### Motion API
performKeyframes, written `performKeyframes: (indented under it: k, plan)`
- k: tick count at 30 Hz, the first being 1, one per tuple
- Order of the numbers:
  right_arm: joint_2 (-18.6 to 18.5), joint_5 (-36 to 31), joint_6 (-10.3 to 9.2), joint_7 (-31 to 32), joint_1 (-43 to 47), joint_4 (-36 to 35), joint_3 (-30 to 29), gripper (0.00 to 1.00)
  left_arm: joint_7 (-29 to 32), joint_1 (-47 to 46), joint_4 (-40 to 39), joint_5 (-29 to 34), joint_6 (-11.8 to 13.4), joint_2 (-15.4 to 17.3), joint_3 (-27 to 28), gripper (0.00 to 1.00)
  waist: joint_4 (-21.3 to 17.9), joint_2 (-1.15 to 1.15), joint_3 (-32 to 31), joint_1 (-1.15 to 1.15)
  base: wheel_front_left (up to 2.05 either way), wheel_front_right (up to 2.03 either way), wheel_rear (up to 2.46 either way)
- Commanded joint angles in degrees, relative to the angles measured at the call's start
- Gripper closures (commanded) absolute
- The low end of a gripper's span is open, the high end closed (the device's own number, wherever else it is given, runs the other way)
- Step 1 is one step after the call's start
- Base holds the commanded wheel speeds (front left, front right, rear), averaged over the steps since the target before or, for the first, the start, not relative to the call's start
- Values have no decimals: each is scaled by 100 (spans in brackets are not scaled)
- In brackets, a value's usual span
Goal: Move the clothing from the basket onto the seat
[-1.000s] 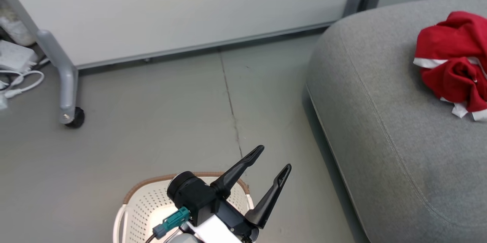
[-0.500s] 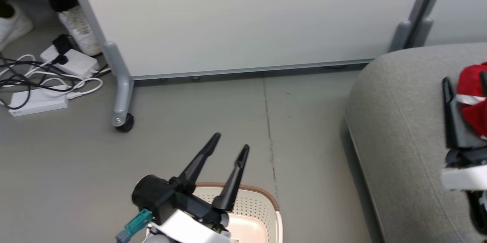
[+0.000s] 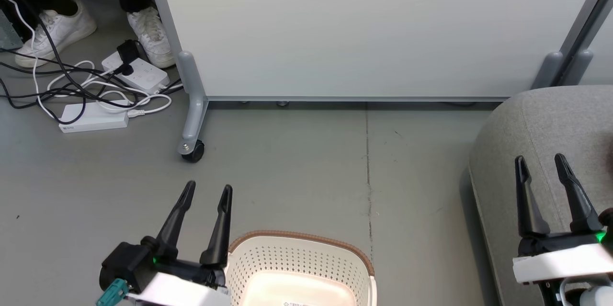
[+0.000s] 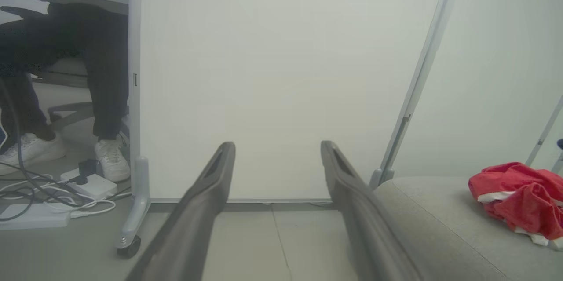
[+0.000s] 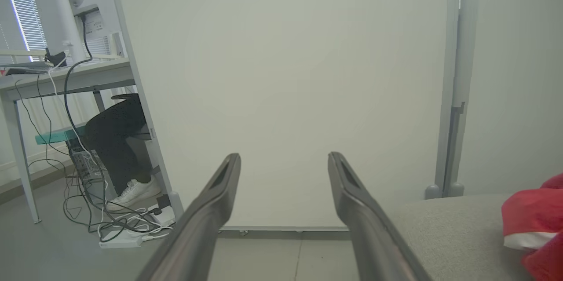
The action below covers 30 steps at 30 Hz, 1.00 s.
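The seat [image 3: 550,119] is seen at the right of the head view. The pale partition panel [image 3: 359,28] stands behind it, and bare floor [image 3: 297,162] lies between it and the basket [image 3: 301,237]. In the left wrist view the clothing [image 4: 514,197] is seen lying in a crumpled red heap on the seat's top, well apart from the basket. What can be seen of the basket's inside is bare. Its near part is cut off by the bottom edge of the head view, so it cannot be said that nothing lies there.

The transfer is therefore judged not yet done, and the step in hand is taken to be a settling of the arms and a check. It would be done well if the basket's hidden near part were looked over before the task is called finished. The heap on the seat should also be put in the basket.

The left hand [image 3: 209,187] is held just beside the basket's left rim, above the floor. Its jaws are spread fully apart, with nothing gripped. The right hand [image 3: 539,158] is held over the seat's near edge, likewise fully spread and empty.
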Motion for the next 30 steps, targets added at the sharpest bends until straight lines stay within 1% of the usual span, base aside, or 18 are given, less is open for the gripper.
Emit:
performKeyframes:
  k: [1, 2, 4, 10, 13, 15, 19, 26, 30]
  plan:
    - [102, -111, 1, -15, 79, 56, -73, 0, -3, 89, 84, 11, -7, 23, 58, 0, 21, 0, -15, 0, 0, 0, 0]
    - [192, -190, 1, -15, 142, 134, -150, 0, -2, 145, 190, 20, -7, 21, 127, 0, 23, 0, -27, 0, 0, 0, 0]
    - [257, -262, 1, -15, 202, 259, -130, 0, -2, 208, 319, 46, -7, 16, 181, 0, 22, 0, -36, 0, 0, 0, 0]
    - [319, -517, 1, -15, 341, 712, 22, 0, -2, 282, 680, 212, 0, 19, 203, 0, -13, 0, -49, 0, 0, 0, 0]
    - [354, -504, 1, -15, 316, 857, 15, 0, -2, 308, 819, 266, 80, 19, 222, 0, -46, 0, -49, 0, 0, 0, 0]
    - [363, -528, 1, -15, 291, 887, 36, 0, -2, 292, 882, 302, 148, 19, 226, 0, -69, 0, -44, 0, 0, 0, 0]
    - [383, -534, 1, -15, 234, 951, 58, 0, -2, 249, 959, 264, 197, 19, 230, 0, -105, 0, -27, 0, 0, 0, 0]
    - [390, -661, 1, -15, 182, 877, 118, 0, -2, 220, 926, 256, 250, 18, 275, 0, -123, 0, 3, 0, 0, 0, 0]
    - [400, -653, 1, -15, 156, 864, 99, 0, -2, 215, 968, 172, 231, 19, 282, 0, -114, 0, 9, 0, 0, 0, 0]
